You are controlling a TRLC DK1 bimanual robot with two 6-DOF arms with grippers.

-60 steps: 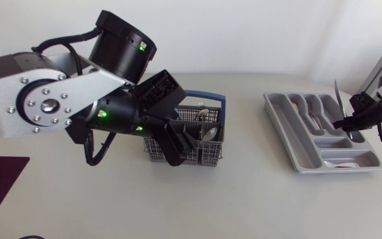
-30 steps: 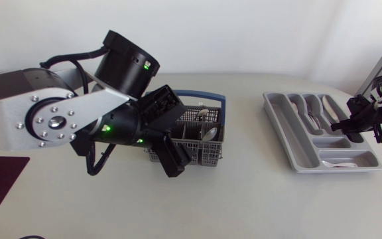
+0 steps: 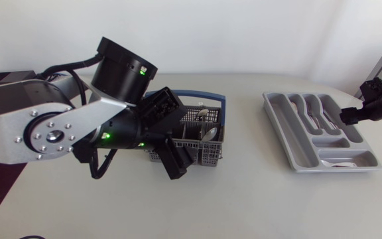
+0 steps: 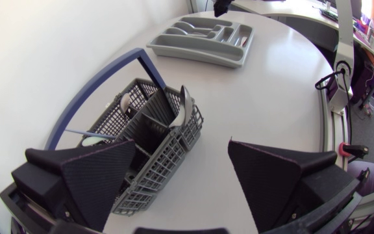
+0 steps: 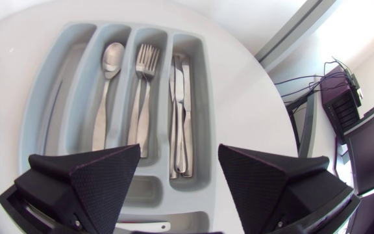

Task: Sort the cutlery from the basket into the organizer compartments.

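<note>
Left gripper [image 4: 182, 146] spread wide, empty, over basket [image 4: 174, 156] corner (spoon [image 4: 184, 107] upright inside). Right gripper [image 5: 179, 149] also released, nothing held, above organizer [image 5: 76, 27] — knives [image 5: 180, 117] just ahead.

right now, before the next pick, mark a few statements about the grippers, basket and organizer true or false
1. The right gripper is open and empty above the organizer. True.
2. The basket has been emptied. False: at least one upright spoon stands in it.
3. In the organizer, the forks lie in the compartment between the flat spoon and the knives. True.
4. The left gripper is shut on a spoon. False: its fingers are spread wide with nothing gripped, at the basket's side.
</note>
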